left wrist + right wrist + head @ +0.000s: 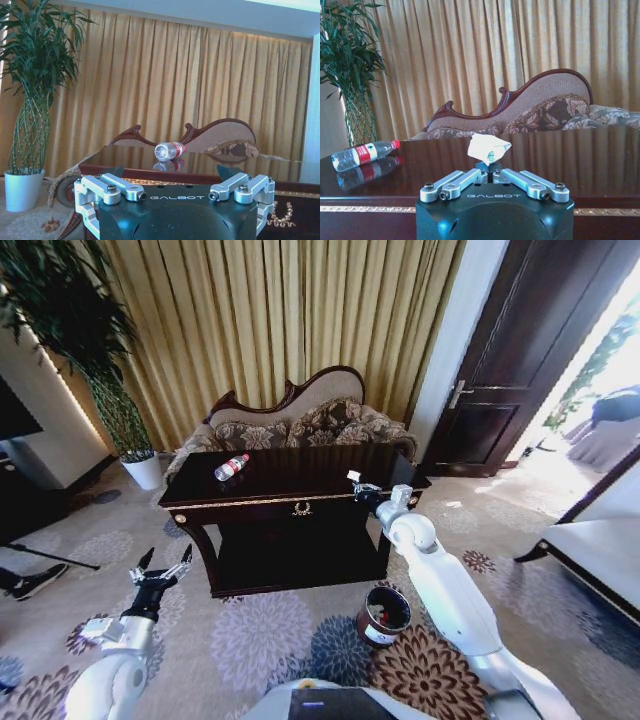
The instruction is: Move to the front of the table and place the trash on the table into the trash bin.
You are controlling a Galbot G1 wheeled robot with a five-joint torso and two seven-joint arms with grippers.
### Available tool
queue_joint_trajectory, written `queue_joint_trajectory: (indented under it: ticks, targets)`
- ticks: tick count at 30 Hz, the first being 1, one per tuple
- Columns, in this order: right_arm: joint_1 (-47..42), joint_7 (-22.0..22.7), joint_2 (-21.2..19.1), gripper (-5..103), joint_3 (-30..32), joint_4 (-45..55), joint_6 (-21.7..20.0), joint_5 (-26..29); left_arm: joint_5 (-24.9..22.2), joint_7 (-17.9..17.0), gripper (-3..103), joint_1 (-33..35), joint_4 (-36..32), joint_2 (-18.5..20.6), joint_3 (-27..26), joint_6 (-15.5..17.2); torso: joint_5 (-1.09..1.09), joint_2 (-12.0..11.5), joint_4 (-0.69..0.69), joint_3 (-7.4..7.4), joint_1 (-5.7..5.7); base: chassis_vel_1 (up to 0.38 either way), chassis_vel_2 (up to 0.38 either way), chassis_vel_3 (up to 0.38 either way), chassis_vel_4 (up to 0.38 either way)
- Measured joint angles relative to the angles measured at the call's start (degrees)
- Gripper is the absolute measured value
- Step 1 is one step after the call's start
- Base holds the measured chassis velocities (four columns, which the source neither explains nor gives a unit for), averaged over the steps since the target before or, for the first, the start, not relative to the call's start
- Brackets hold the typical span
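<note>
A furnished lounge: gold curtains (pixel 290 310), carved sofa (pixel 300 420), floral carpet (pixel 260 640), potted plant (pixel 100 360), glossy table (pixel 290 490).

**Your two arms right now**

Your right arm reaches far forward and up, almost straight. Its tool (pixel 356 483) sits at the front right edge of the table (pixel 250 502). Its fingers are closed tight, with a white scrap (pixel 488 148) pinched at the tips.

Your left arm is low and bent, off to the left side, well away from the table. Its tool (pixel 160 564) points forward with its dark fingers (pixel 143 560) spread wide, nothing between them.
</note>
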Motion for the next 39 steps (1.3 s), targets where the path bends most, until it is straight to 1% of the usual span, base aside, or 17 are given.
queue_joint_trajectory:
  ticks: [9, 15, 21, 23, 27, 35, 38, 39]
  targets:
    - [-1.35, -0.28, 0.18, 0, 1.32, 0.36, 0.55, -0.36, -0.07, 0.06, 100, -0.37, 0.18, 0.20, 0.20, -0.09, 0.00, -0.01, 0.00, 0.00, 0.01, 0.087, -0.082, -0.086, 0.077]
    - [-2.32, -1.66, 0.46, 0, 2.36, 0.14, 1.32, -1.35, -0.08, 0.07, 100, -0.44, 0.30, 0.13, 0.30, -0.08, 0.00, 0.00, 0.00, 0.00, 0.00, 0.098, -0.099, -0.099, 0.109]
    - [-2.77, -2.86, 1.00, 0, 2.93, -0.43, 3.00, -1.70, 0.12, 0.15, 100, -0.43, 0.57, 0.04, 0.39, -0.07, 0.00, 0.00, 0.00, 0.00, 0.01, 0.100, -0.090, -0.106, 0.082]
    - [-3.17, -4.35, 1.42, 0, 3.46, -0.95, 4.39, -2.78, 0.19, 0.16, 100, -0.37, 0.59, 0.02, 0.43, -0.09, 0.00, 0.00, 0.00, -0.01, -0.01, 0.059, -0.067, -0.078, 0.051]
    - [-3.74, -5.04, 1.84, 0, 4.05, -1.10, 5.38, -3.01, 0.19, 0.17, 100, -0.17, 0.56, 0.07, 0.38, -0.10, 0.00, 0.00, 0.01, -0.01, -0.02, 0.011, -0.015, -0.015, 0.012]
    - [-7.10, -4.95, 4.14, 0, 7.21, -0.93, 7.63, -3.39, -0.24, 0.15, 100, 0.20, 0.30, 0.45, -0.10, -0.47, 0.00, -0.01, 0.00, 0.01, 0.01, 0.000, 0.000, 0.000, 0.000]
    - [-8.80, -4.27, 5.21, 0, 8.16, -1.86, 9.63, -6.06, -0.65, 0.15, 100, 0.29, 0.26, 0.66, -0.33, -0.63, 0.00, -0.01, 0.00, 0.00, 0.00, 0.000, 0.000, 0.000, 0.000]
    - [-8.80, -4.27, 5.21, 0, 8.16, -1.86, 9.63, -6.06, -0.65, 0.15, 100, 0.29, 0.26, 0.66, -0.33, -0.63, 0.00, -0.01, 0.00, 0.00, 0.00, 0.000, 0.000, 0.000, 0.000]
